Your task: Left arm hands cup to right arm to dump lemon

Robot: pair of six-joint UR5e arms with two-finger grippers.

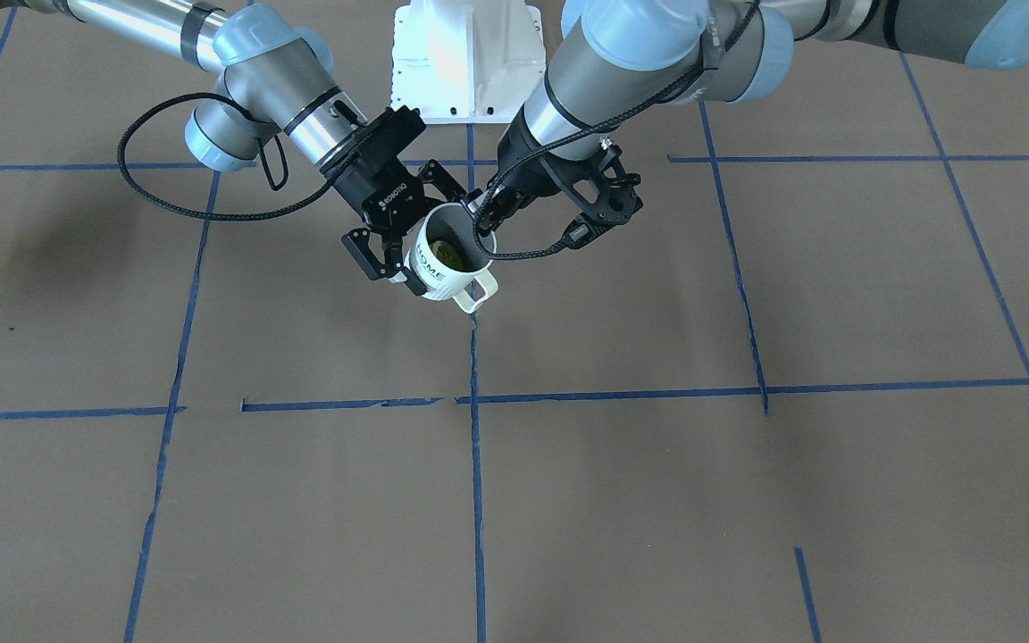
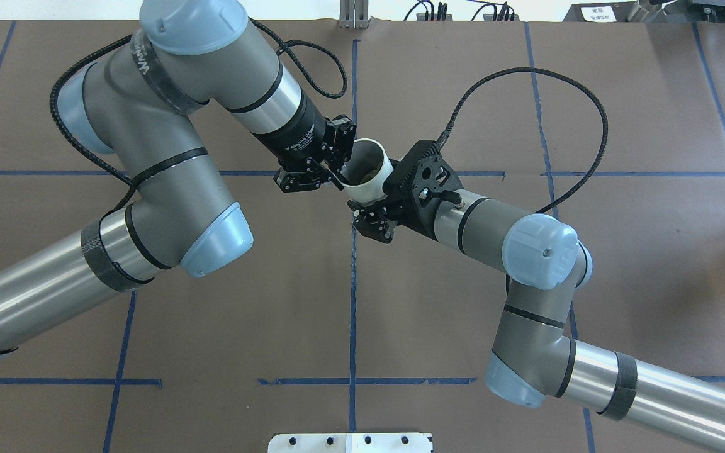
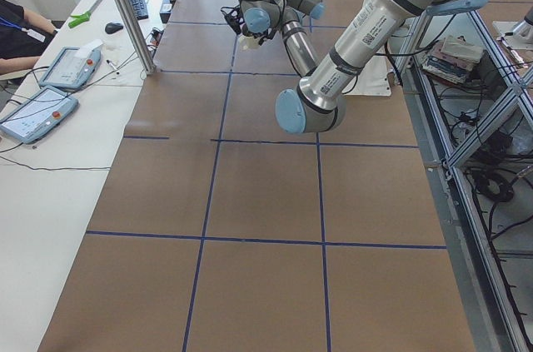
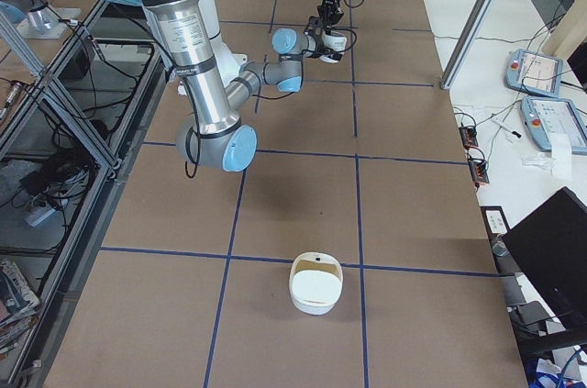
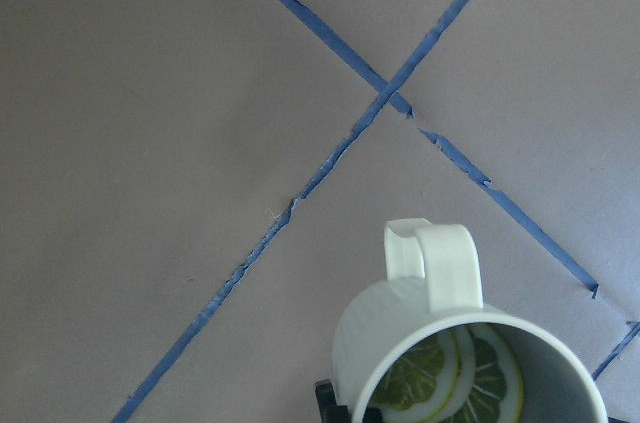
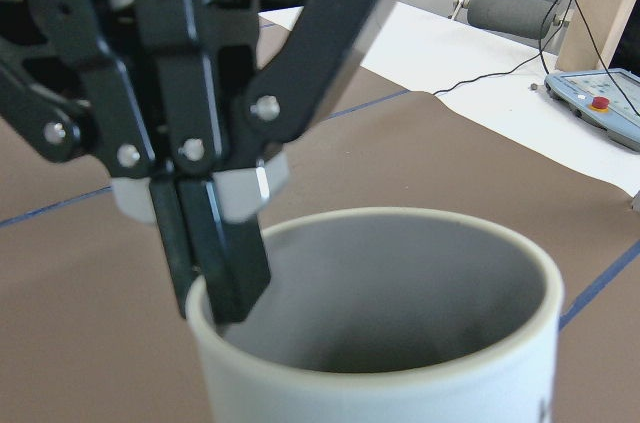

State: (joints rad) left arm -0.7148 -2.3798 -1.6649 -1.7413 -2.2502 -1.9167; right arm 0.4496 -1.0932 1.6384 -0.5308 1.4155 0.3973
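The white cup point(image 1: 443, 268) marked "HOME" hangs tilted above the table's middle, handle toward the front. Lemon point(image 1: 450, 253) slices lie inside it, clearest in the left wrist view, where the lemon point(image 5: 450, 378) sits low in the cup point(image 5: 400, 333). My left gripper point(image 1: 481, 217) is shut on the rim, one finger point(image 6: 215, 263) inside and one outside the cup point(image 6: 400, 363). My right gripper point(image 1: 430, 237) stands spread wide around the cup's body, a finger on each side; I cannot make out contact. From overhead, the cup point(image 2: 369, 179) sits between left gripper point(image 2: 339, 173) and right gripper point(image 2: 380, 194).
Brown table marked with a blue tape grid point(image 1: 474, 402). The white robot base point(image 1: 465, 62) is behind the arms. A white bowl-like container point(image 4: 316, 282) sits toward the table's right end. Teach pendants point(image 3: 42, 102) and a person's arm point(image 3: 17, 23) are at the side table.
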